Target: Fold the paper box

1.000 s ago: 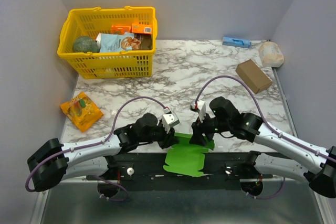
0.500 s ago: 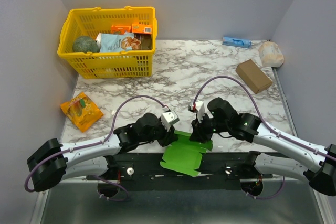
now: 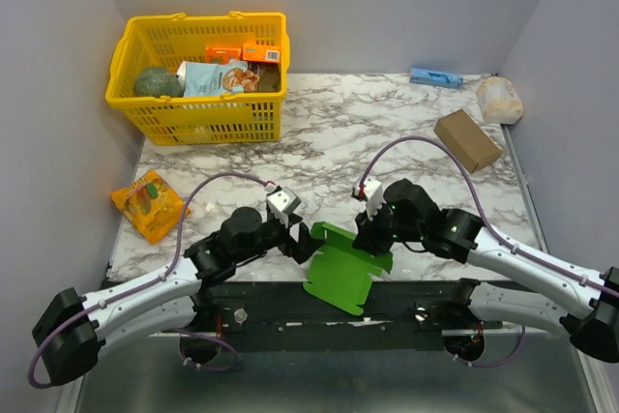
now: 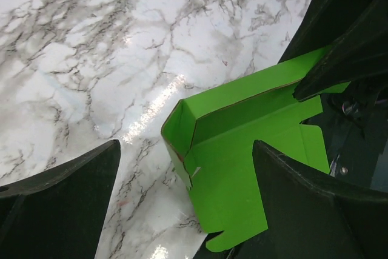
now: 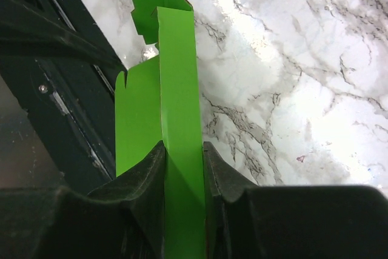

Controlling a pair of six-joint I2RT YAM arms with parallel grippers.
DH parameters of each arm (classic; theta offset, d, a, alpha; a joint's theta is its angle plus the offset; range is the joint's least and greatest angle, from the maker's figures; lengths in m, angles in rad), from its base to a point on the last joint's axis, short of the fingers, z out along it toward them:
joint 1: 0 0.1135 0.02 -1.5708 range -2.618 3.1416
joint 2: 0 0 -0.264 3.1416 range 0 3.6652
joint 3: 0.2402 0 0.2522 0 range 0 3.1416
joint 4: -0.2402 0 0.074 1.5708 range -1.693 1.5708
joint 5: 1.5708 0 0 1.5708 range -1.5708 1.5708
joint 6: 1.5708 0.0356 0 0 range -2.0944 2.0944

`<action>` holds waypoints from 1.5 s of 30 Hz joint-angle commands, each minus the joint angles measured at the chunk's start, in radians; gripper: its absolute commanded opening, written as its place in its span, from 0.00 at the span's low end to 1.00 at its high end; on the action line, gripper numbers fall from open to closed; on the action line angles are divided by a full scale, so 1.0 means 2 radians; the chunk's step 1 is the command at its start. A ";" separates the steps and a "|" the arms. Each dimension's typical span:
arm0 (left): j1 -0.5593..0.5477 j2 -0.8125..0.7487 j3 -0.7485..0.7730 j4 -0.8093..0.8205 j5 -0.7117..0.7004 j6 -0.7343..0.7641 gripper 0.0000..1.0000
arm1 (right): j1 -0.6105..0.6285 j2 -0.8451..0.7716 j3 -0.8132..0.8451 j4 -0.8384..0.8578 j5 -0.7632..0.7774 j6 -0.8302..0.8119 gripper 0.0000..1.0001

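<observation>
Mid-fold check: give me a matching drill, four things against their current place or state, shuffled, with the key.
Things:
1. left gripper
2. right gripper
3. yellow basket
4. brown cardboard box

Place or state:
A. far right part of the table
B. shut on a panel of the paper box
C. jaws wide open
D. far left corner of the table

Pairs: 1-C, 2-B, 3-D, 4-A

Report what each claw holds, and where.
Right claw pinches the paper box by one folded-up side panel. Left claw is open, holding nothing.
</observation>
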 commanded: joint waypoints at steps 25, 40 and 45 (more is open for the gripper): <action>0.218 0.138 0.000 0.068 -0.030 -0.067 0.99 | 0.009 0.125 0.011 0.197 0.143 -0.125 0.11; 0.246 0.231 0.028 0.106 0.043 -0.020 0.98 | 0.026 0.226 0.003 0.300 0.207 -0.218 0.15; 0.246 0.225 0.026 0.094 0.023 -0.029 0.98 | 0.026 0.233 0.008 0.289 0.197 -0.205 0.17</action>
